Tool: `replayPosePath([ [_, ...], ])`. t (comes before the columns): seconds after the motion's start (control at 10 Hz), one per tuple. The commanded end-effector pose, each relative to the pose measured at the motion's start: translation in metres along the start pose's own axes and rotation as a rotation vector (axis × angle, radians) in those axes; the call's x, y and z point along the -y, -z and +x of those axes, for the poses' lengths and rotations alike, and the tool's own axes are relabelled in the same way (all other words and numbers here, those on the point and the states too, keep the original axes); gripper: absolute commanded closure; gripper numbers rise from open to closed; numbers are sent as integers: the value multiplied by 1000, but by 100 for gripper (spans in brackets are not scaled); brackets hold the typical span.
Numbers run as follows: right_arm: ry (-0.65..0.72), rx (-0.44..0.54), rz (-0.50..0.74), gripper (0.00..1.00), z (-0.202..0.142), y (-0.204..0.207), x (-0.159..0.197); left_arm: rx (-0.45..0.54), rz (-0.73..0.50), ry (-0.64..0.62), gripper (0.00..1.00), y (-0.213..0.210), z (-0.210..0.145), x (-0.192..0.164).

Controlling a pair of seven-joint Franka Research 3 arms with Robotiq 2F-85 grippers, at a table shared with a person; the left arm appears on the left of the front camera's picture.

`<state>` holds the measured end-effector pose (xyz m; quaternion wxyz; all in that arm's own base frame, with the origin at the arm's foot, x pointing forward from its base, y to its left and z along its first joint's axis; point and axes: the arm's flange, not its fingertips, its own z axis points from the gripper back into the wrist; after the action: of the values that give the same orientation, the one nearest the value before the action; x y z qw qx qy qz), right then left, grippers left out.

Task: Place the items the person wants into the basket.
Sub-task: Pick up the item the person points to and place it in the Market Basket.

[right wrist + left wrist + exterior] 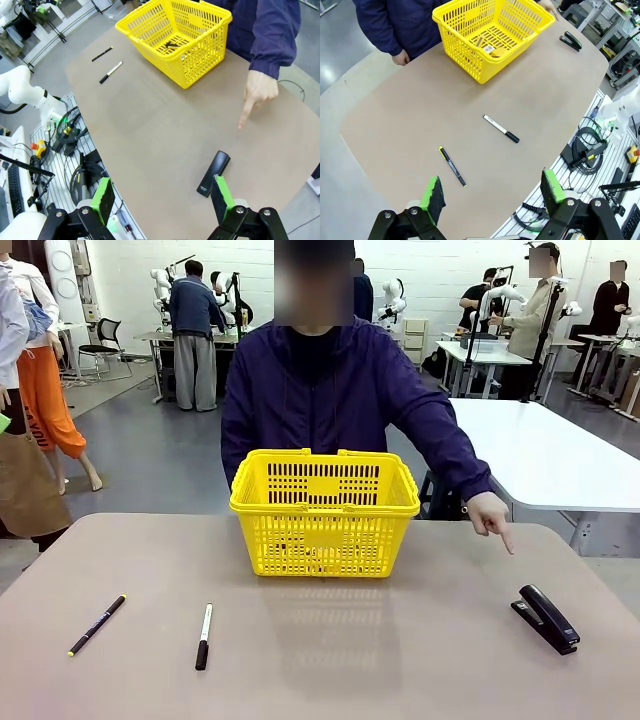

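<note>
The yellow basket (325, 540) stands at the table's far middle, in front of the person (330, 390). Small yellow-and-black items (492, 49) lie on its floor; I cannot tell them apart. The black stapler (545, 618) lies on the table at the right. The person's hand (492, 518) points a finger down toward it. In the right wrist view my right gripper (162, 197) hangs open high above the table, with the stapler (214, 172) just past one fingertip. My left gripper (492, 192) is open too, high over the near left edge.
A thin black pen with a yellow tip (97, 625) and a white marker with a black cap (204, 636) lie on the near left of the table. Cables and gear (585, 150) sit below the robot's side of the table.
</note>
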<state>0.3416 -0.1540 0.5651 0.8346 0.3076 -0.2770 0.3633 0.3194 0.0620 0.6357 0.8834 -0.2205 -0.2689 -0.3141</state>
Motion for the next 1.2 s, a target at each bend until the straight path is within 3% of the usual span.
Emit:
replayPosePath([
  [0.0,1,11,7,0,2,0,1,6,-5,1,0,-1,-2,0],
  [0.2,0,0,0,0,0,0,0,6,-5,1,0,-1,-2,0],
  [0.5,89,-231,-148,0,9,71,11,6,-5,1,0,-1,-2,0],
  [0.8,174,-314,-347,0,7,123,29,6,-5,1,0,-1,-2,0],
  [1.1,222,-415,-416,0,-1,177,54,6,-5,1,0,-1,-2,0],
])
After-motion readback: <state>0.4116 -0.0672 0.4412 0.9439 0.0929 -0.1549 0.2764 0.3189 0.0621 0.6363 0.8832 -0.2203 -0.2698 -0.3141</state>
